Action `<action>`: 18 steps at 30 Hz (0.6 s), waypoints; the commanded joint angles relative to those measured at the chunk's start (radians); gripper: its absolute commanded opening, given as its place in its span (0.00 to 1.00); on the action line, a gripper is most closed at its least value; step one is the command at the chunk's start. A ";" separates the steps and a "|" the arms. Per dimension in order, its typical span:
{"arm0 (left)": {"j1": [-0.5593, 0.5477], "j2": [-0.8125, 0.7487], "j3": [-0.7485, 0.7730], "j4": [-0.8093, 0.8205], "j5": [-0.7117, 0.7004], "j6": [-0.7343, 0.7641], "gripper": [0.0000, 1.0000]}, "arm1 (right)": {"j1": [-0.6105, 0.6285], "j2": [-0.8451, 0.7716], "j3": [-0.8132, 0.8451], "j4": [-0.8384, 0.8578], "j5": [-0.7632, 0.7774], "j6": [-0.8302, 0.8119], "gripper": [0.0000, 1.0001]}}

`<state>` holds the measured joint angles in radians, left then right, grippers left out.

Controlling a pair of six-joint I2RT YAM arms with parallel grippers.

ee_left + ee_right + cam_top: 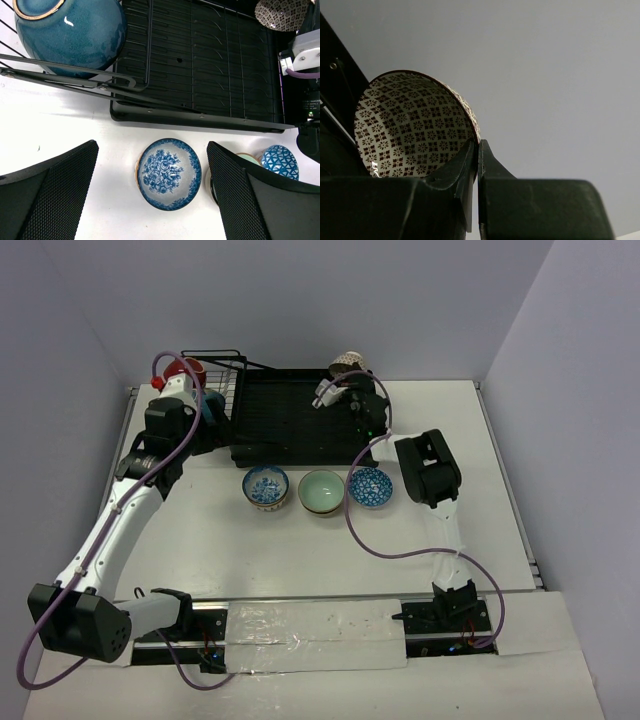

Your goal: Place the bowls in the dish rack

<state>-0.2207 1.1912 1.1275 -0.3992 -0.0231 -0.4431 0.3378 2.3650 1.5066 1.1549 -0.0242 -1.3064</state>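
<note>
The black dish rack [300, 425] lies at the back, with its wire basket [228, 375] at the left end. A dark blue bowl [70, 30] sits in the basket. My right gripper [478, 150] is shut on the rim of a brown-patterned bowl [412, 125] and holds it above the rack's far right corner [347, 362]. My left gripper [152, 190] is open and empty, high above a blue floral bowl [169, 173] on the table. A pale green bowl [321, 490] and a blue patterned bowl [371, 486] stand to the right of the floral bowl [265, 486].
A red object [192, 368] shows at the basket's far left, partly hidden by the left arm. The three bowls stand in a row just in front of the rack's near edge [200, 119]. Grey walls close in the table at the back and sides.
</note>
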 commanded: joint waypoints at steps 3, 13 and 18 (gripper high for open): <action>0.004 -0.015 -0.009 0.043 0.012 -0.019 0.95 | 0.003 -0.012 0.015 0.149 -0.025 -0.045 0.00; 0.006 -0.022 -0.011 0.040 0.011 -0.017 0.95 | 0.013 -0.018 -0.017 0.118 -0.049 -0.067 0.00; 0.007 -0.027 -0.014 0.040 0.006 -0.014 0.95 | 0.015 -0.033 -0.040 0.057 -0.068 -0.083 0.00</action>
<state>-0.2192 1.1904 1.1202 -0.3996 -0.0231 -0.4431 0.3443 2.3692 1.4658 1.1450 -0.0639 -1.3556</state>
